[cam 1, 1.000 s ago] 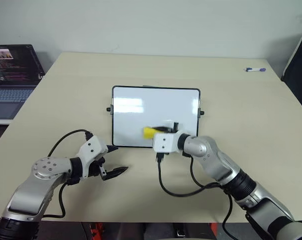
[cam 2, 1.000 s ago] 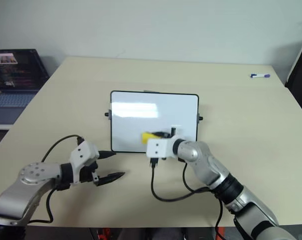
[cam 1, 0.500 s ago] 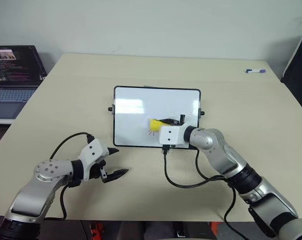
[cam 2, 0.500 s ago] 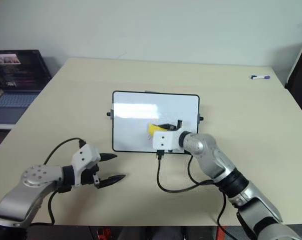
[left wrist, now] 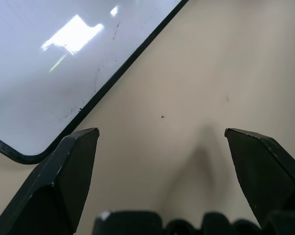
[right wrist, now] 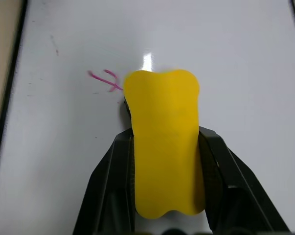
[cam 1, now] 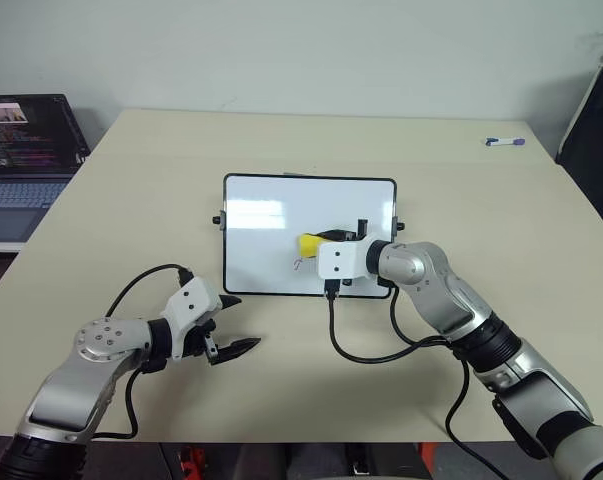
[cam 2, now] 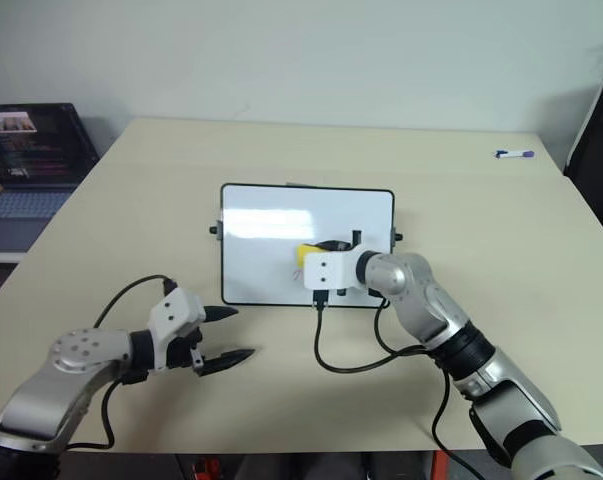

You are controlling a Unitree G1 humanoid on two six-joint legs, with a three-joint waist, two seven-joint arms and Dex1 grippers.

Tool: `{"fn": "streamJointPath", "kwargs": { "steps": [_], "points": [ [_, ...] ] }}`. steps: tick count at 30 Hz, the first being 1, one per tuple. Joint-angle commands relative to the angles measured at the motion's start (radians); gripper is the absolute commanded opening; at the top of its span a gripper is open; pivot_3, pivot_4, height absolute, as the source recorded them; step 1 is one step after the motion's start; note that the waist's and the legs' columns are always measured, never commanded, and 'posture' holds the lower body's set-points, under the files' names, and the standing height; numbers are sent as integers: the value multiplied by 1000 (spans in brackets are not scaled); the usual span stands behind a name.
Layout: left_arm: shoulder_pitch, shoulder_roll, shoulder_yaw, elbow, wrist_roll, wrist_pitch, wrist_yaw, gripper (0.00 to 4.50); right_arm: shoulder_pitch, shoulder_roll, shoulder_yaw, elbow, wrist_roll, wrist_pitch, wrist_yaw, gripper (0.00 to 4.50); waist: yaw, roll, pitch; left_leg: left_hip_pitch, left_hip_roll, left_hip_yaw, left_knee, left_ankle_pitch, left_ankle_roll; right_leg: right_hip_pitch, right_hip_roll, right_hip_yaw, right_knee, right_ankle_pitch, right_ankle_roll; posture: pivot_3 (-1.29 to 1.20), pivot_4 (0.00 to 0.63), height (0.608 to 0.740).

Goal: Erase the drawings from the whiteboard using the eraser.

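Eraser (right wrist: pixel 164 156), a yellow block, sits clamped between the two black fingers (right wrist: pixel 110 196) of the right gripper (cam 1: pixel 333 238), at the centre of the head-camera frame, over the lower right part of the whiteboard (cam 1: pixel 271 210). In the right wrist view a pinkish-red scribble (right wrist: pixel 104 80) lies on the white surface just beside the eraser's far end; whether the eraser's underside touches the board cannot be told. In the head view a faint mark (cam 1: pixel 296 264) shows just below and left of the eraser. The whiteboard lies flat on the beige table (cam 1: pixel 131 200), mid-frame, with small black knobs on both sides. The left gripper (cam 1: pixel 231 324) hovers at lower left of the frame, jaws spread apart and empty, just off the board's lower left corner. A marker (cam 1: pixel 505 142) lies at upper right, a laptop (cam 1: pixel 21 150) at the left edge.
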Motion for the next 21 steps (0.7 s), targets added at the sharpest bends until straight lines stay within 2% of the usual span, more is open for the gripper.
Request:
{"fn": "streamJointPath", "kwargs": {
  "steps": [1,7,10,14,17,21],
  "points": [
    [-13,-1,-3,-16,1,-5,-3,4500,25,-25,26,-8,-4,12,77,1318,0,0,0,0,0,0,0,0,0,0,0,0,0,0,0,0,150,740],
    [-11,-1,-8,-24,0,1,-3,4500,-45,22,-36,67,-37,-45,-98,1318,-1,0,0,0,0,0,1,0,0,0,0,0,0,0,0,0,150,740],
    [-16,-5,-14,-28,0,7,4,4500,-54,23,-13,86,-26,-41,-62,1318,-1,0,0,0,0,0,1,0,0,0,0,0,0,0,0,0,150,740],
    [-18,-6,-18,-34,-1,12,8,4500,-1,-19,44,41,-12,-44,74,1318,1,0,0,0,0,0,0,0,0,0,0,0,0,0,0,0,150,740],
    [-19,-7,-18,-38,-2,16,9,4500,12,-29,44,26,-21,-52,86,1318,0,0,0,0,0,0,0,0,0,0,0,0,0,0,0,0,150,740],
    [-21,-8,-20,-40,-3,21,9,4500,-42,18,-15,81,-53,-75,-83,1318,-1,0,0,1,0,0,1,0,0,0,0,0,0,0,0,0,150,740]
  ]
}}
